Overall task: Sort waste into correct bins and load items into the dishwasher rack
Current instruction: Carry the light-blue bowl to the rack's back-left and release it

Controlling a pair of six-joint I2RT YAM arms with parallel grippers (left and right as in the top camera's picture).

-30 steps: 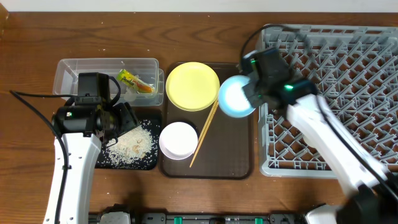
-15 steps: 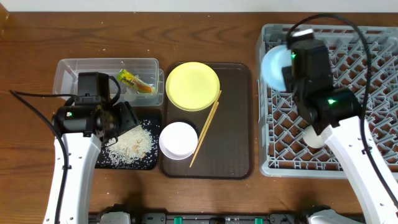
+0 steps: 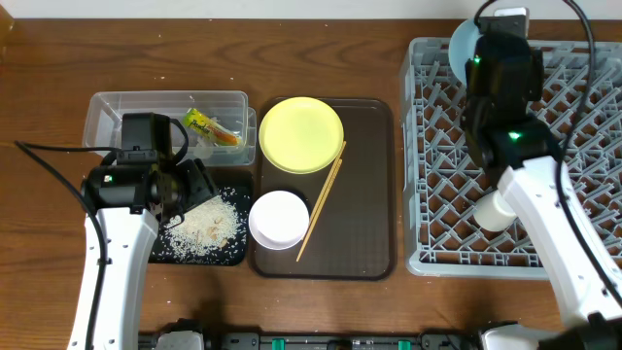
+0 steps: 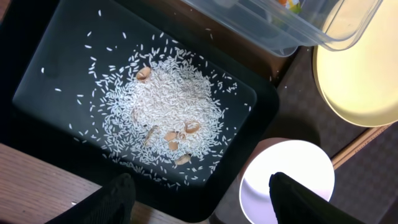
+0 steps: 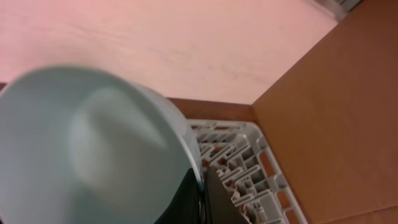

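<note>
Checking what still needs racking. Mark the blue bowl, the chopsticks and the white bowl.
Blue bowl (image 5: 93, 149): right wrist view, middle of its visible surface.
Chopsticks (image 3: 320, 204): overhead view, mid-length.
White bowl (image 3: 279, 218): overhead view, centre of its inside.

R arm swings from the brown tray's (image 3: 369, 194) right edge over to the rack's (image 3: 583, 117) far-left corner. The light blue bowl (image 3: 463, 44), pinched at the rim by the R hand (image 5: 202, 202), goes w/ it and now hangs tipped on edge over the rack's back rim.

Rack (image 3: 573, 126) right with cup (image 3: 494, 210) inside, raised bowl (image 3: 462, 44) at its far-left corner, serving tray (image 3: 364, 214) centre bearing plate (image 3: 300, 134), tub (image 3: 117, 117) far left
</note>
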